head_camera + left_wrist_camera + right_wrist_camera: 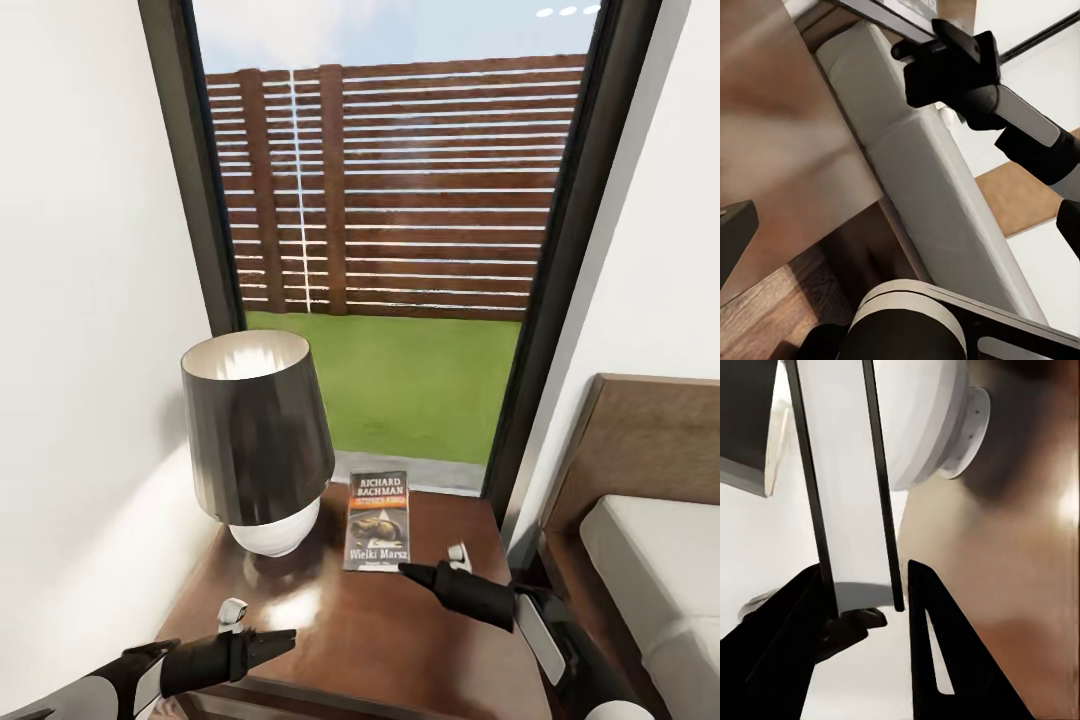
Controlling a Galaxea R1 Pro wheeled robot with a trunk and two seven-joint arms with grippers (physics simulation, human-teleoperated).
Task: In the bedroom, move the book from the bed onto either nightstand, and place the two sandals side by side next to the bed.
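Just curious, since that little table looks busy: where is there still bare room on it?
The nightstand is bare across its front, between the two pincers, and beside the book toward the bed. The back left corner is crowded by the lamp.

Daylight pours in through the window, leaving the head view bright and evenly lit, with the white walls close to washed out. The glossy nightstand carries soft pale glare patches beside the left gripper and a blurred reflection under the lamp, whose dark shade shows streaky highlights. Straight lines lean outward toward the edges, a wide-angle stretch. In the right wrist view a hot glare spot sits on the wood beyond the right gripper, and the lamp base is soft. The left wrist view is smeared and unfocused on the wood.
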